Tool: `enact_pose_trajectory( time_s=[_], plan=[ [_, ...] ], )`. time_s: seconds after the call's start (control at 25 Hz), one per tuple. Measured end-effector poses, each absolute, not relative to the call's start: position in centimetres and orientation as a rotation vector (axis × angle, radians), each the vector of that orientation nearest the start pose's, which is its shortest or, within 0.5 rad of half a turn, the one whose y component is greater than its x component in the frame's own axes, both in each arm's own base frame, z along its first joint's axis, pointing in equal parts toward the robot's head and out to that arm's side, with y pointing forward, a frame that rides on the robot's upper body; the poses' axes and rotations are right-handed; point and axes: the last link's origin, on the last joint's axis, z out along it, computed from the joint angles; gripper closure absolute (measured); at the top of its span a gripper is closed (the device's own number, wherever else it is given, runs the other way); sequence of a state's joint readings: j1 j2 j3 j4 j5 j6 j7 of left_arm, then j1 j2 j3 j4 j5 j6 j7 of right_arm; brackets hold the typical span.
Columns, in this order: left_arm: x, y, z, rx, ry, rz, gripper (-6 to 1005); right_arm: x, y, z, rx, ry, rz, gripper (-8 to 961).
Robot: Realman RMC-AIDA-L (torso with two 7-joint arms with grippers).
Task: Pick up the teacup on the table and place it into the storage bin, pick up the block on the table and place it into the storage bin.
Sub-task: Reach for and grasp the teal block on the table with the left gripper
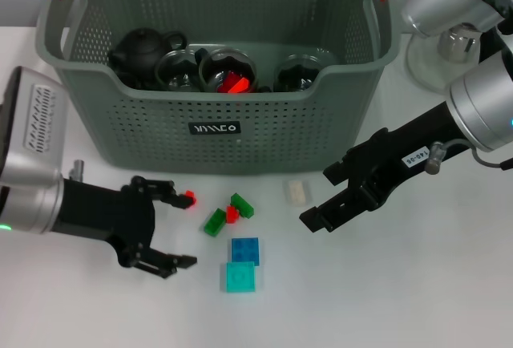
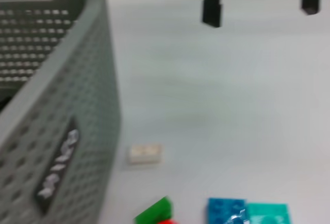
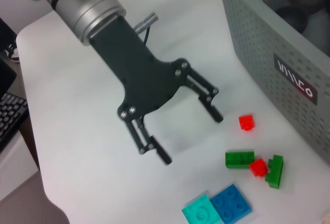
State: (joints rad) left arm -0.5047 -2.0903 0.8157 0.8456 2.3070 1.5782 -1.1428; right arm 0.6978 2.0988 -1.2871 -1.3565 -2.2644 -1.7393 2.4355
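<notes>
The grey-green storage bin [image 1: 216, 127] stands at the back of the table and holds a black teapot [image 1: 144, 50] and several teacups [image 1: 227, 71], one with a red piece in it. In front of the bin lie two small red blocks [image 1: 190, 199], two green blocks [image 1: 214, 222], a blue block [image 1: 244, 249], a teal block [image 1: 240, 277] and a white block [image 1: 296, 192]. My left gripper [image 1: 186, 229] is open and low over the table, its upper fingertip beside one small red block [image 3: 246, 122]. My right gripper [image 1: 319, 198] is open and empty, just right of the white block [image 2: 145, 153].
A silver and white stand [image 1: 449, 51] is at the back right, behind the right arm. In the right wrist view the table edge [image 3: 46, 182] shows, with a keyboard [image 3: 10, 115] beyond it. The bin wall [image 2: 51, 105] is close beside the left wrist.
</notes>
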Motion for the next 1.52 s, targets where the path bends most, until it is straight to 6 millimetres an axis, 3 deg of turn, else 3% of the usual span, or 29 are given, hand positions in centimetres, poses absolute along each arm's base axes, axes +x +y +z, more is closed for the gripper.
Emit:
enact_pose_trajectory(
  time_s=[0.4, 1.08, 1.52],
  plan=[
    [-24.8, 29.7, -1.6, -3.117, -0.053, -0.130, 126, 11.3, 34.4, -0.9, -3.008, 0.771, -0.172, 26],
    [-23.6, 30.1, -4.5, -3.154, -0.052, 0.167, 126, 11.5, 34.9, -0.9, -3.000, 0.744, -0.136, 26],
    [-22.8, 30.9, -4.9, -3.113, -0.049, 0.213, 127, 11.9, 35.0, -1.1, -3.002, 0.750, -0.134, 25]
  ],
)
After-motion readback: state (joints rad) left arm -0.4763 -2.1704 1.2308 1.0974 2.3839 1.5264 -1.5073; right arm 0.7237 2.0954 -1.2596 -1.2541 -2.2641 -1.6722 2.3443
